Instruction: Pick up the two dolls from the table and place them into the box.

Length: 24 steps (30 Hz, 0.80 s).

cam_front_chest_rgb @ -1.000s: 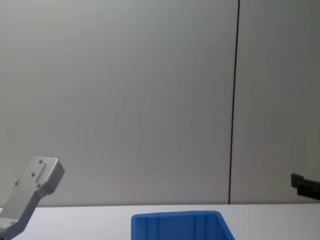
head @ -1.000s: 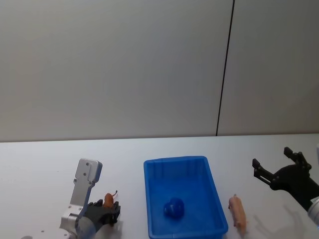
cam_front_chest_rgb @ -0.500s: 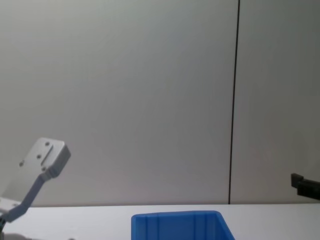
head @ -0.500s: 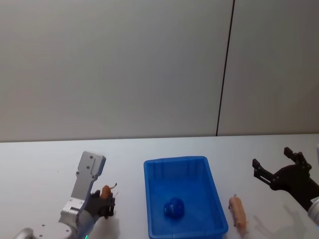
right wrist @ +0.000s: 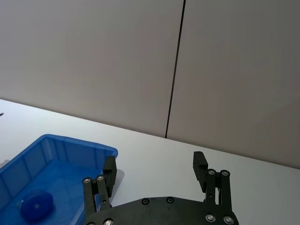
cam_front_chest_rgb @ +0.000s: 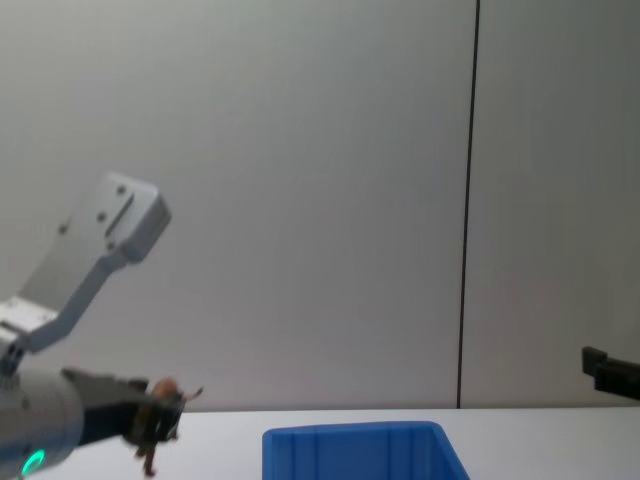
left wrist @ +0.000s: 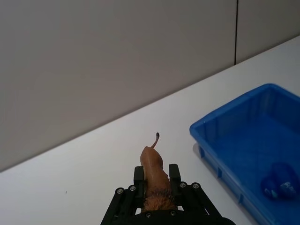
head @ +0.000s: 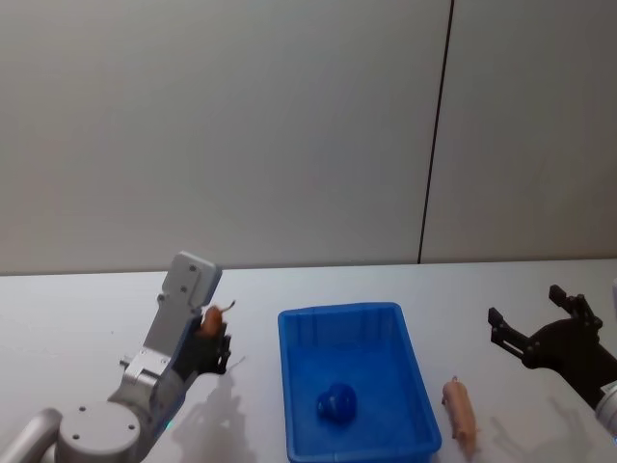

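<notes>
The brown doll [head: 206, 323], thin tail up, was clamped in the left gripper [left wrist: 157, 173], in the air above the white table [head: 87, 309], left of the blue box [head: 339, 313]. The pink doll [head: 460, 409] lay flat on the table just right of the box (which held a round blue lump [head: 336, 401], perhaps a toy).

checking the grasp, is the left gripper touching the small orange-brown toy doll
Touching. The left wrist view shows the left gripper shut on the small orange-brown toy doll, a finger against each side.
</notes>
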Motion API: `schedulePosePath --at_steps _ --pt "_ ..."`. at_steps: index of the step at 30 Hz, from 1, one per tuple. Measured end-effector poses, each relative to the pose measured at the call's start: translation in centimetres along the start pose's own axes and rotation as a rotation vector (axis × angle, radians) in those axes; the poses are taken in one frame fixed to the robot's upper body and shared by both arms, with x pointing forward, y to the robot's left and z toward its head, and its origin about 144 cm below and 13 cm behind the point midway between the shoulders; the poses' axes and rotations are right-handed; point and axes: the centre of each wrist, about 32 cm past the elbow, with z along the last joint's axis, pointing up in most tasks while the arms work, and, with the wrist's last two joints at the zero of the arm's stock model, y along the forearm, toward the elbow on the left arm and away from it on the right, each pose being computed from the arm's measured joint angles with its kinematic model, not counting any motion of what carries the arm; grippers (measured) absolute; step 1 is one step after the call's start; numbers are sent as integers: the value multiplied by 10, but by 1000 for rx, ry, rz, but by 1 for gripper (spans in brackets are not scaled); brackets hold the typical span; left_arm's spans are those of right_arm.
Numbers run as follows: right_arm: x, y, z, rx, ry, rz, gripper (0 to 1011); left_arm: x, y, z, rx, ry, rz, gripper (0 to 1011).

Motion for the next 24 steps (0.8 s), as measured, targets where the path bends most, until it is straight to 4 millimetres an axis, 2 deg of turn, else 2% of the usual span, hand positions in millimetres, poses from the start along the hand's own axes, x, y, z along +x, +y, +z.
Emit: schedulePosePath --at_steps 12,24 --pt "0 0 0 0 0 0 1003 -3 -2 26 -154 -46 -107 332" --pt "0 0 0 0 0 0 1003 -8 -17 36 -226 -23 -266 332"
